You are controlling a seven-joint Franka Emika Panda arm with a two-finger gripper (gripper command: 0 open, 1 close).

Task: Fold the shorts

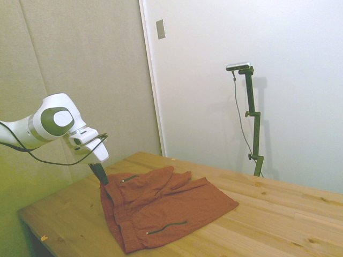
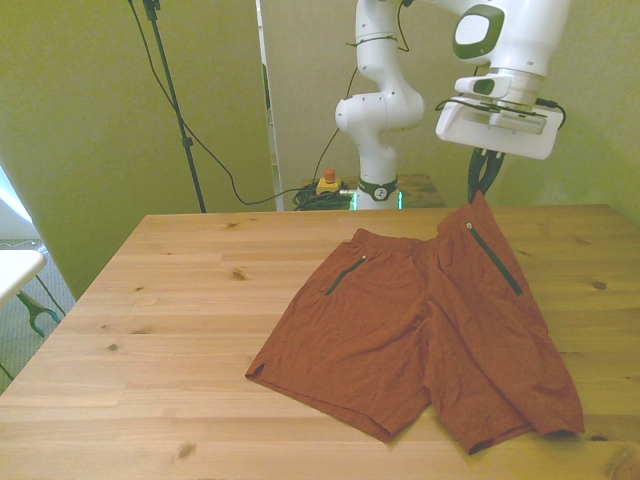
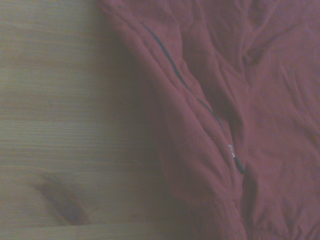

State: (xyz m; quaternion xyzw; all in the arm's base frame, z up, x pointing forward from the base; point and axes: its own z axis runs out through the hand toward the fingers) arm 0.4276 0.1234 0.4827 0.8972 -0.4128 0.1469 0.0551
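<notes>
The rust-red shorts [image 2: 420,330] lie spread on the wooden table [image 2: 180,300], legs toward the front view's near edge. My gripper [image 2: 481,188] is shut on the waistband corner at the front view's right and holds it lifted off the table, so that side hangs as a peak. A dark pocket zipper [image 2: 495,258] runs down the raised side; another [image 2: 342,276] lies flat. In the side view the gripper [image 1: 102,178] pinches the cloth's left corner and the shorts [image 1: 166,206] slope down from it. The wrist view shows the shorts [image 3: 240,100] and a zipper [image 3: 185,85] over bare wood.
Bare wooden tabletop spreads to the front view's left [image 2: 150,350]. The robot's base [image 2: 378,185] stands behind the far edge. A thin black stand with cables [image 2: 175,100] rises at the back left.
</notes>
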